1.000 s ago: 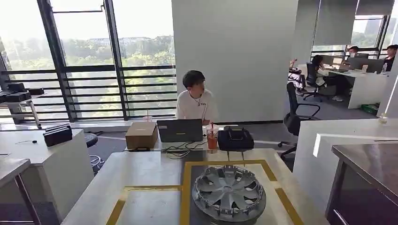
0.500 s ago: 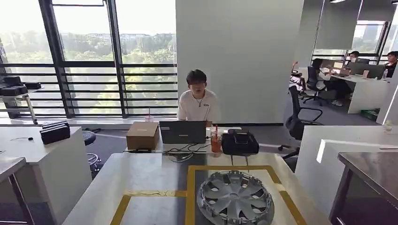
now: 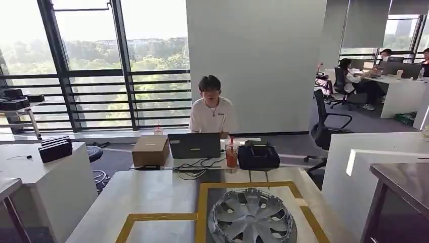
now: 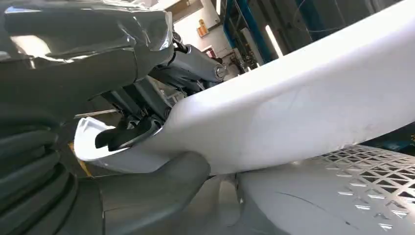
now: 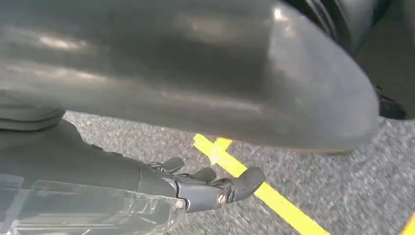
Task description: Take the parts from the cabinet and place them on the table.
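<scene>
Reach across the pale grey desk [image 3: 152,195] is what the coming placement turns on. The long white moulded plastic panel [image 4: 293,112] sits in the left hand [image 4: 122,147], so that arm is the one to deliver it. The dark fingers [image 4: 128,136] hook over its curled near edge, with the thick grey thumb pressing from the other face. The panel's long axis runs straight away from the hand, so most of its length hangs unsupported beyond the grip.

The panel is smooth, glossy and gently curved, broad away from the hand and narrowing to a rolled lip at the held end.

The desk lies straight ahead in the head view. A silver spoked plastic wheel cover [image 3: 252,216] lies flat inside one yellow-taped rectangle on the robot's right. The yellow-taped outline [image 3: 157,217] beside it, on the left, looks the likelier landing spot.

The right hand [image 5: 195,188] hangs over grey carpet floor [image 5: 342,186] near a yellow floor line [image 5: 264,193], fingers loosely apart and holding nothing.
</scene>
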Robot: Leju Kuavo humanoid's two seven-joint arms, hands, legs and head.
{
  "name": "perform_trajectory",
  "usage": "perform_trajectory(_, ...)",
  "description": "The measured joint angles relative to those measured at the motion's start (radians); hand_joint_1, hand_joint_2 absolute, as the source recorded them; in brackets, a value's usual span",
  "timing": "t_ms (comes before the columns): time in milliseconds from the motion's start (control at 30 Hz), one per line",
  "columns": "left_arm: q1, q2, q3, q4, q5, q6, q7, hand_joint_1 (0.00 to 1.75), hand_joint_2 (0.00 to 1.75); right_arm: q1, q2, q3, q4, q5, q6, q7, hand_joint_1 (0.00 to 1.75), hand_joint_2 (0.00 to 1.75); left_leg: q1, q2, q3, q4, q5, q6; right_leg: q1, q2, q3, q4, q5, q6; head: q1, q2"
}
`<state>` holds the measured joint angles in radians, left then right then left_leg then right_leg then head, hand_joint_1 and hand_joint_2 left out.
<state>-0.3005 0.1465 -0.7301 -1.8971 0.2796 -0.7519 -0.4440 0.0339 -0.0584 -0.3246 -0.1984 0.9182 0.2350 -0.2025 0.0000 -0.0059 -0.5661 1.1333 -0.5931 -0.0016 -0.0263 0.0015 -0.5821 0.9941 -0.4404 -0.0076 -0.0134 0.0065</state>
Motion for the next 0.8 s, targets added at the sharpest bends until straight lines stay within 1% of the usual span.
perform_trajectory(33, 0.001, 0.000, 0.002, 0.000, -0.002, -0.001, 0.002, 1.75, 1.75, -0.001, 0.000, 0.000, 0.000, 0.002, 0.000, 0.000, 0.00, 0.00, 0.004, 0.000, -0.052, 0.089, -0.034, -0.004, 0.001, 0.000, 0.004, 0.000, -0.005, -0.002, -0.001, 0.000)
perform_trajectory(67, 0.004, 0.000, 0.003, -0.001, -0.004, -0.001, 0.005, 1.75, 1.75, -0.001, 0.000, 0.001, 0.000, 0.005, 0.000, -0.001, 0.00, 0.00, 0.006, 0.001, -0.099, 0.162, -0.054, -0.006, 0.002, 0.000, 0.008, 0.000, -0.010, -0.001, -0.001, 0.000)
perform_trajectory(100, 0.006, 0.000, 0.004, -0.002, -0.005, -0.001, 0.006, 1.75, 1.75, -0.001, 0.000, 0.001, 0.000, 0.008, 0.000, -0.001, 0.00, 0.00, 0.007, 0.001, -0.133, 0.198, -0.045, -0.007, 0.002, 0.001, 0.017, 0.000, -0.017, 0.000, -0.002, 0.000)
perform_trajectory(133, 0.006, -0.001, 0.005, -0.002, -0.006, 0.000, 0.009, 1.75, 1.75, 0.000, -0.001, 0.001, 0.000, 0.009, 0.000, -0.001, 0.00, 0.00, 0.007, 0.001, -0.135, 0.171, -0.004, -0.005, 0.002, 0.003, 0.028, 0.000, -0.025, 0.002, -0.003, 0.000)
perform_trajectory(167, 0.006, -0.001, 0.005, -0.004, -0.007, 0.000, 0.010, 1.75, 1.75, 0.001, -0.001, 0.002, 0.000, 0.011, 0.000, -0.001, 0.00, 0.00, 0.007, 0.001, -0.116, 0.106, 0.053, -0.002, 0.002, 0.005, 0.041, 0.000, -0.032, 0.003, -0.003, 0.000)
perform_trajectory(200, 0.006, -0.001, 0.007, -0.007, -0.007, 0.000, 0.011, 1.75, 1.75, 0.000, 0.000, 0.002, 0.000, 0.012, 0.000, -0.001, 0.00, 0.00, 0.007, 0.001, -0.084, 0.016, 0.115, 0.004, 0.004, 0.006, 0.054, 0.000, -0.039, 0.004, -0.004, 0.000)
perform_trajectory(233, 0.006, -0.001, 0.008, -0.009, -0.008, 0.000, 0.012, 1.75, 1.75, -0.001, 0.000, 0.002, 0.000, 0.013, -0.002, -0.001, 0.00, 0.00, 0.003, 0.001, -0.053, -0.071, 0.170, 0.014, 0.004, 0.007, 0.065, -0.002, -0.047, 0.007, -0.004, 0.000)
perform_trajectory(267, 0.008, -0.001, 0.010, -0.009, -0.009, 0.000, 0.013, 1.75, 1.75, -0.003, 0.005, 0.004, 0.003, 0.015, -0.002, -0.001, 0.00, 0.00, -0.003, 0.000, -0.037, -0.101, 0.166, 0.022, 0.007, 0.008, 0.069, -0.003, -0.054, 0.012, -0.002, 0.000)
perform_trajectory(300, 0.007, -0.001, 0.011, -0.010, -0.010, 0.000, 0.014, 1.75, 1.75, -0.005, 0.003, 0.005, 0.003, 0.016, -0.003, -0.001, 0.00, 0.00, -0.007, 0.004, -0.029, -0.122, 0.159, 0.026, 0.009, 0.010, 0.066, -0.002, -0.057, 0.017, -0.005, -0.001)
perform_trajectory(367, 0.008, -0.002, 0.013, -0.012, -0.010, -0.001, 0.014, 1.75, 1.75, -0.006, 0.003, 0.007, 0.003, 0.018, -0.003, -0.001, 0.00, 0.00, -0.010, 0.003, -0.032, -0.118, 0.156, 0.031, 0.006, 0.008, 0.063, -0.007, -0.058, 0.027, -0.004, 0.000)
perform_trajectory(400, 0.009, -0.003, 0.014, -0.014, -0.010, -0.001, 0.014, 1.75, 1.75, -0.007, 0.003, 0.008, 0.003, 0.019, -0.003, -0.001, 0.00, 0.00, -0.011, 0.001, -0.030, -0.124, 0.156, 0.034, 0.006, 0.006, 0.069, -0.013, -0.058, 0.032, -0.004, 0.000)
perform_trajectory(433, 0.011, -0.005, 0.016, -0.018, -0.010, -0.001, 0.014, 1.75, 1.75, -0.007, 0.003, 0.008, 0.003, 0.019, -0.003, -0.001, 0.00, 0.00, 0.005, 0.001, -0.013, -0.144, 0.163, 0.042, 0.008, 0.003, 0.063, -0.004, -0.067, 0.035, -0.003, 0.000)
perform_trajectory(467, 0.009, -0.006, 0.016, -0.018, -0.010, -0.001, 0.014, 1.75, 1.75, -0.007, 0.003, 0.008, 0.004, 0.021, -0.003, -0.002, 0.00, 0.00, 0.000, 0.000, -0.003, -0.155, 0.162, 0.043, 0.010, 0.001, 0.053, 0.022, -0.073, 0.036, -0.001, 0.000)
perform_trajectory(500, 0.008, -0.010, 0.015, -0.018, -0.011, -0.001, 0.014, 1.75, 1.75, -0.008, 0.003, 0.009, 0.004, 0.021, -0.003, -0.002, 0.00, 0.00, -0.001, 0.002, 0.001, -0.155, 0.159, 0.049, 0.009, 0.001, 0.006, 0.100, -0.101, 0.031, 0.000, 0.000)
perform_trajectory(533, 0.010, -0.010, 0.015, -0.018, -0.014, -0.001, 0.014, 1.75, 1.75, -0.008, 0.003, 0.009, 0.004, 0.021, -0.003, -0.003, 0.00, 0.00, -0.003, 0.002, 0.001, -0.155, 0.157, 0.052, 0.009, 0.001, -0.042, 0.178, -0.125, 0.026, 0.002, 0.000)
perform_trajectory(567, 0.011, -0.011, 0.015, -0.018, -0.017, -0.002, 0.014, 1.75, 1.75, -0.008, 0.002, 0.009, 0.004, 0.021, -0.003, -0.006, 0.00, 0.00, -0.005, 0.002, 0.003, -0.155, 0.153, 0.056, 0.009, 0.001, -0.101, 0.265, -0.145, 0.025, 0.003, 0.000)
perform_trajectory(600, 0.011, -0.011, 0.015, -0.018, -0.018, -0.002, 0.014, 1.75, 1.75, -0.007, 0.002, 0.009, 0.004, 0.021, -0.003, -0.009, 0.00, 0.00, -0.006, 0.001, 0.005, -0.154, 0.149, 0.057, 0.009, 0.001, -0.139, 0.315, -0.149, 0.029, 0.002, 0.000)
perform_trajectory(633, 0.011, -0.011, 0.016, -0.018, -0.018, -0.002, 0.014, 1.75, 1.75, -0.006, 0.001, 0.009, 0.004, 0.021, -0.003, -0.011, 0.00, 0.00, -0.006, -0.002, 0.011, -0.154, 0.144, 0.057, 0.008, 0.001, -0.155, 0.314, -0.131, 0.035, 0.005, 0.000)
perform_trajectory(667, 0.011, -0.011, 0.016, -0.018, -0.020, -0.002, 0.014, 1.75, 1.75, -0.006, 0.001, 0.009, 0.004, 0.021, -0.003, -0.012, 0.00, 0.00, -0.006, -0.004, 0.020, -0.154, 0.138, 0.056, 0.008, 0.001, -0.144, 0.270, -0.097, 0.044, 0.005, 0.000)
perform_trajectory(700, 0.011, -0.011, 0.015, -0.018, -0.021, -0.002, 0.014, 1.75, 1.75, -0.007, 0.001, 0.009, 0.004, 0.021, -0.003, -0.013, 0.00, 0.00, -0.006, -0.006, 0.032, -0.154, 0.131, 0.053, 0.008, 0.000, -0.110, 0.181, -0.047, 0.055, 0.007, 0.000)
perform_trajectory(733, 0.011, -0.011, 0.016, -0.018, -0.024, -0.002, 0.015, 1.75, 1.75, -0.007, 0.000, 0.009, 0.004, 0.021, -0.005, -0.014, 0.00, 0.00, -0.006, -0.007, 0.044, -0.154, 0.122, 0.050, 0.008, 0.000, -0.070, 0.089, -0.003, 0.061, 0.007, 0.000)
perform_trajectory(767, 0.011, -0.011, 0.016, -0.019, -0.024, -0.001, 0.015, 1.75, 1.75, -0.006, -0.001, 0.009, 0.005, 0.021, -0.007, -0.014, 0.00, 0.00, -0.009, -0.007, 0.048, -0.153, 0.114, 0.045, 0.007, -0.003, -0.038, 0.014, 0.025, 0.061, 0.009, 0.000)
perform_trajectory(800, 0.011, -0.012, 0.017, -0.021, -0.027, 0.000, 0.016, 1.75, 1.75, -0.007, -0.004, 0.008, 0.005, 0.021, -0.011, -0.014, 0.00, 0.00, -0.018, -0.008, 0.051, -0.143, 0.098, 0.040, 0.010, 0.000, -0.025, -0.002, 0.026, 0.044, 0.009, 0.000)
